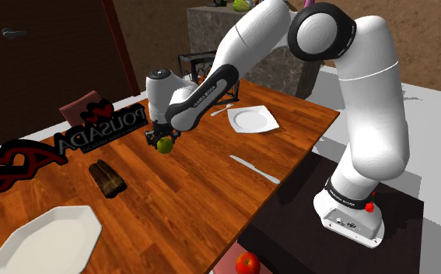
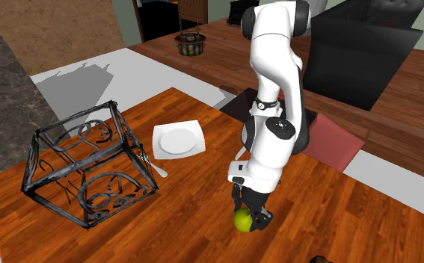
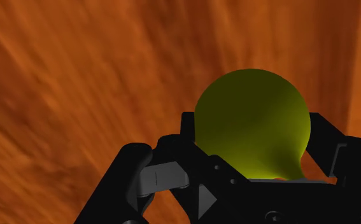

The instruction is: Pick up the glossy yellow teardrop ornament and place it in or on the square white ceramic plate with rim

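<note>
Plainly, the black hand (image 1: pixel 162 138) is closed on the yellow-green teardrop ornament (image 3: pixel 252 121). Its fingers clasp the round bulb on either side, with the narrow end pointing back toward the palm. Hand and ornament sit low over the wooden table (image 1: pixel 187 194); whether the ornament touches the wood cannot be told. The square white plate (image 1: pixel 252 119) lies well apart, toward the shoulder view's right, with a knife (image 1: pixel 253 168) near it.

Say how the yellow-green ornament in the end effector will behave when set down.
The ornament looks round and glossy, so it may slip in the end effector and probably rolls once released; the rimmed plate might stop it.
</note>
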